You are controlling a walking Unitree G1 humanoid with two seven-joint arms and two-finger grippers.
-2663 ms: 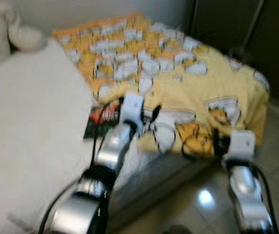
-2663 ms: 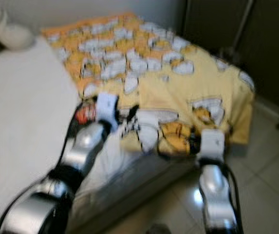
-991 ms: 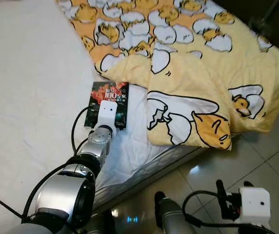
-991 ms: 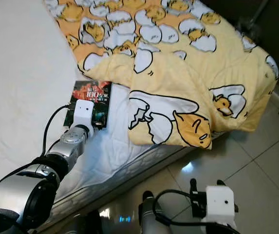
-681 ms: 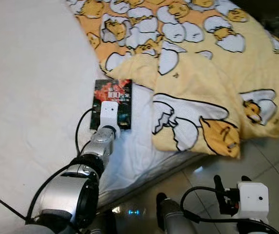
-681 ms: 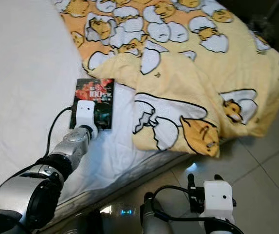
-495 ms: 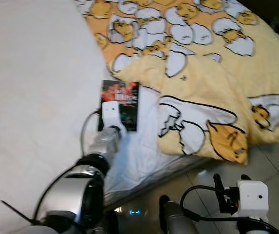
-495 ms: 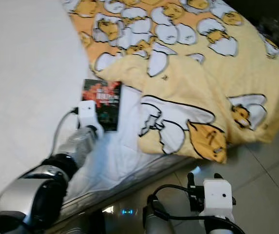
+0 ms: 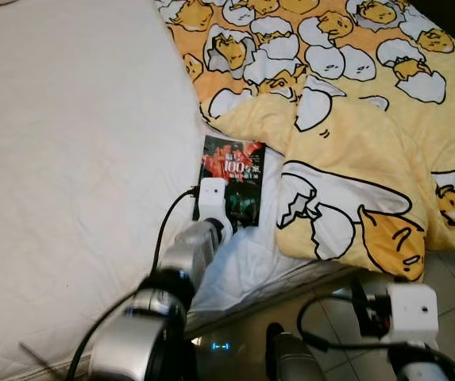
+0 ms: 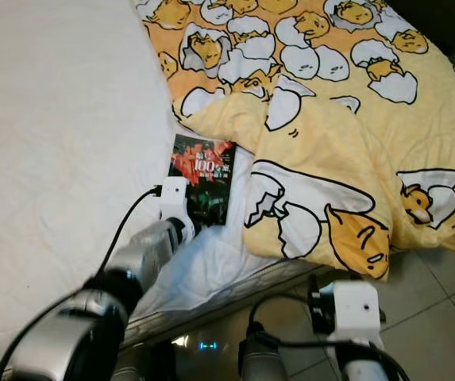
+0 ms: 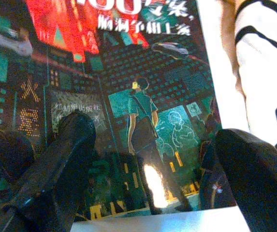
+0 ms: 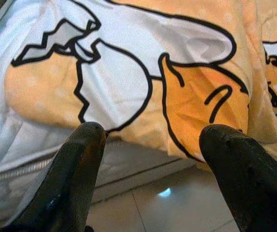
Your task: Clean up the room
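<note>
While the camera has swung since half a second ago, so that the book (image 9: 233,181) now sits nearer the middle of the head views, the book itself lies as it did on the white sheet of the bed (image 9: 68,159), just beside the folded edge of the yellow blanket (image 9: 354,143) with its egg pattern. Nearest the robot, the right hand (image 12: 153,159) hangs low over the tiled floor (image 10: 441,317) below the bed's edge, its fingers (image 12: 80,159) spread wide and holding nothing; its wrist view looks at the blanket's hanging corner and the mattress side. Beyond it, the left hand (image 11: 150,164) reaches over the book's near end, as before. Its wrist view gives what the head views hide: both fingers (image 11: 65,159) set wide apart over the glossy cover, straddling its lower part, not closed on it. Whether the fingertips touch the cover cannot be told.
</note>
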